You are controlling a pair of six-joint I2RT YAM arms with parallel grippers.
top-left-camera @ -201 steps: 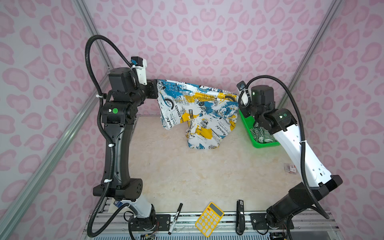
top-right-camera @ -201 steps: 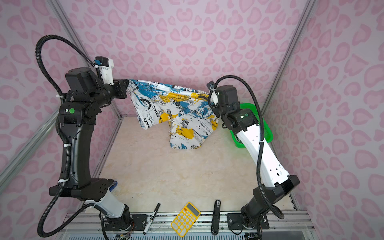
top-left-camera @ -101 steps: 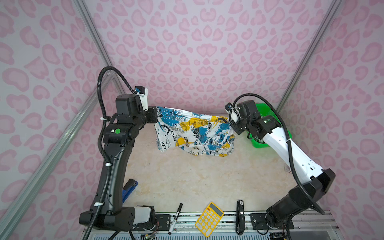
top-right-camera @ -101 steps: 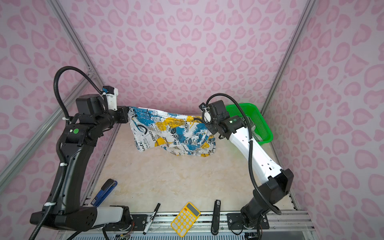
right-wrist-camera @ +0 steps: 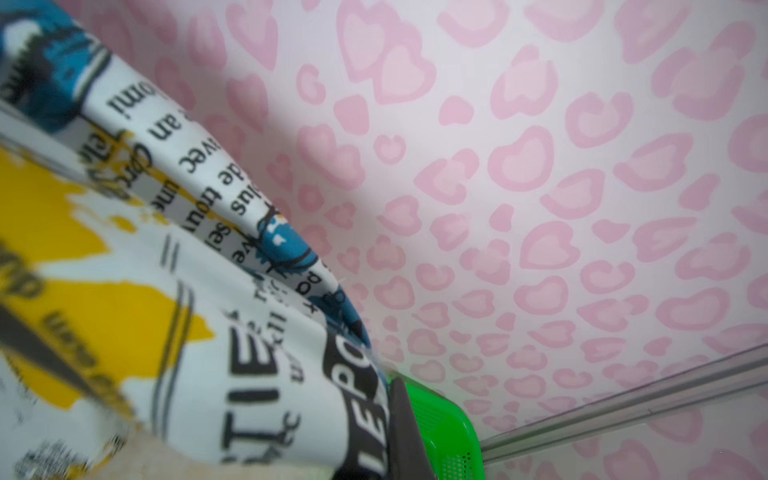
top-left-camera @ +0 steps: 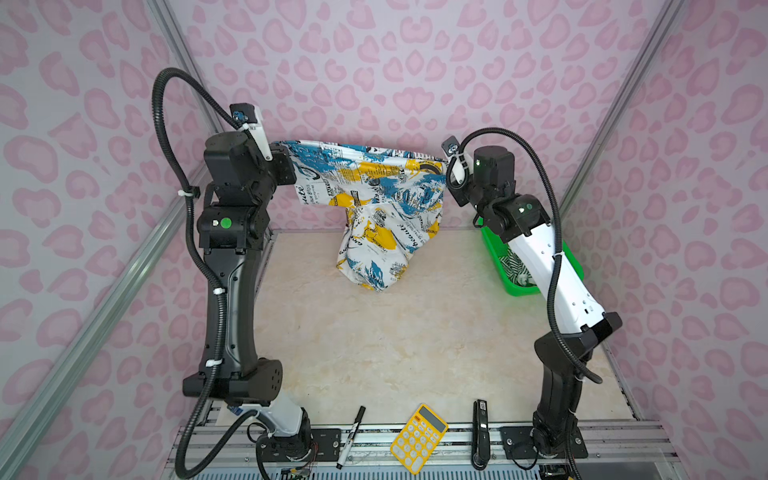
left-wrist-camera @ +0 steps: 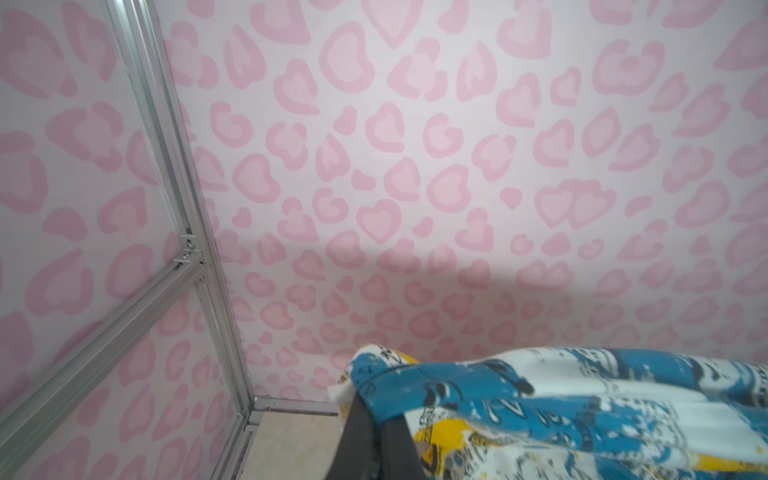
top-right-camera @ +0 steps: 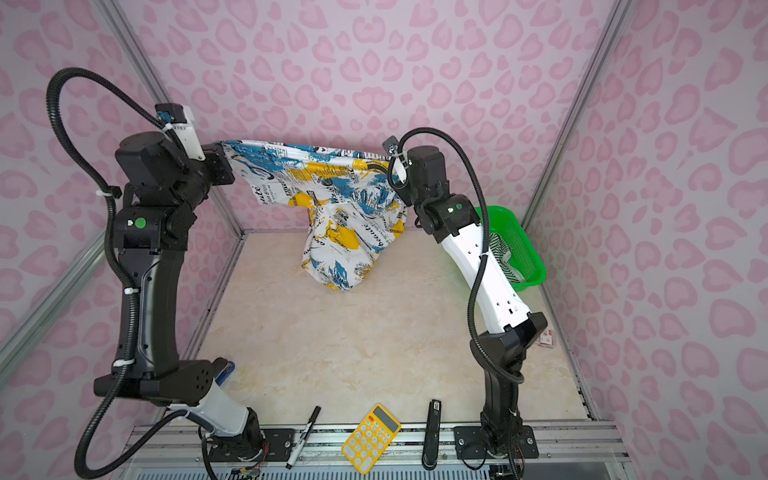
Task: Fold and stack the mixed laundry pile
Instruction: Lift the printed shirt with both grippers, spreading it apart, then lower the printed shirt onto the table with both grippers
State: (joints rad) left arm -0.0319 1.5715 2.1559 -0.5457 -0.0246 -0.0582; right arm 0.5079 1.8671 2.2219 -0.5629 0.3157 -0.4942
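Observation:
The white garment with blue, yellow and black print (top-left-camera: 374,187) (top-right-camera: 332,195) hangs stretched high between both grippers near the back wall, its lower end bunched on the table. My left gripper (top-left-camera: 286,166) (top-right-camera: 224,164) is shut on its left top corner; the left wrist view shows the dark fingers (left-wrist-camera: 365,440) pinching the cloth (left-wrist-camera: 582,407). Shut on the right top corner is my right gripper (top-left-camera: 449,166) (top-right-camera: 392,166), with the print (right-wrist-camera: 166,311) against one finger (right-wrist-camera: 405,432). The green-and-white striped garment (top-left-camera: 513,266) (top-right-camera: 500,249) lies in the green basket (top-left-camera: 494,253) (top-right-camera: 528,249) (right-wrist-camera: 444,428), partly hidden by the right arm.
Along the front rail lie a black marker (top-left-camera: 351,436), a yellow calculator (top-left-camera: 419,438) and a black bar-shaped tool (top-left-camera: 480,432). A blue object (top-right-camera: 224,372) sits by the left arm's base, and a small card (top-right-camera: 546,337) lies at the right edge. Pink walls close three sides.
Half a second ago both arms held the printed garment lower. They have lifted it high again, much as one second ago. Both grips stayed shut.

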